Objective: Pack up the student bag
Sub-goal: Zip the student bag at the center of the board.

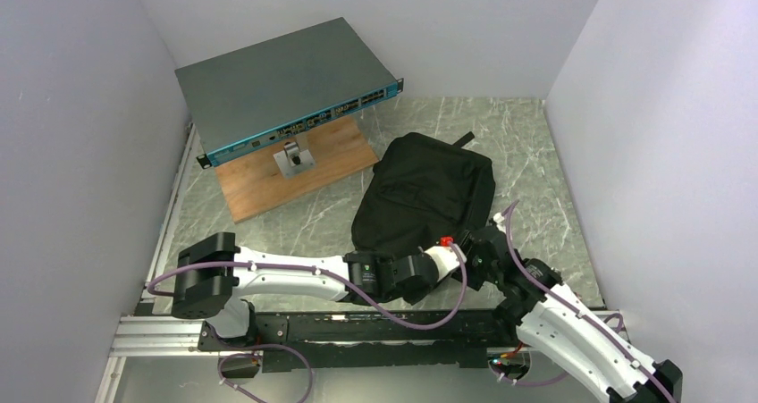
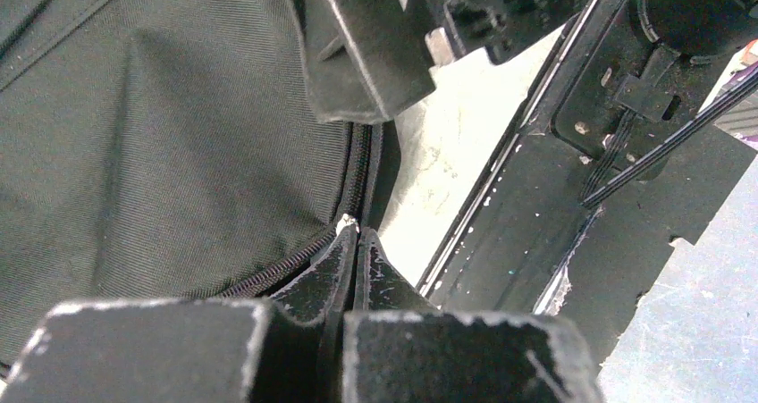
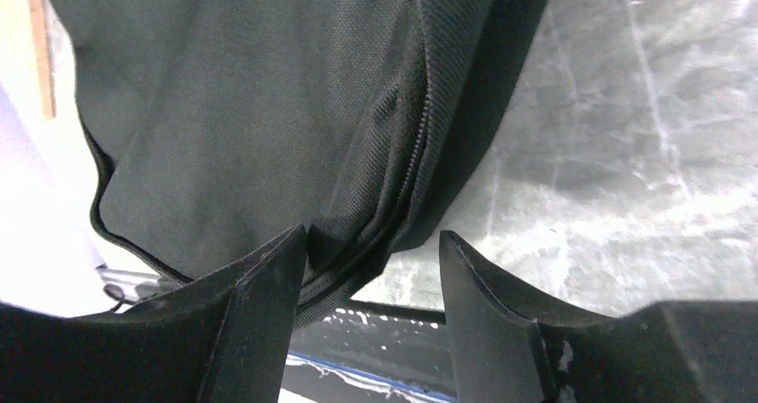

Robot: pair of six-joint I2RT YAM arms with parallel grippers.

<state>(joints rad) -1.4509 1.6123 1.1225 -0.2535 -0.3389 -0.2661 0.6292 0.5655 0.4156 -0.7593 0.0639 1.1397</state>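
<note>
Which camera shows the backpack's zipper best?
Left wrist: the zipper runs close-up, right to the tips of the shut left pincer. Right wrist shows a stretch between the open right pincer's fingers; the top view shows the student bag partly hidden by the arms, zipper indiscernible.

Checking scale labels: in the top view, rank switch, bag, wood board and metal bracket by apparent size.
1. switch
2. bag
3. wood board, partly hidden under the switch, so bag versus board is unsure
4. metal bracket
</note>
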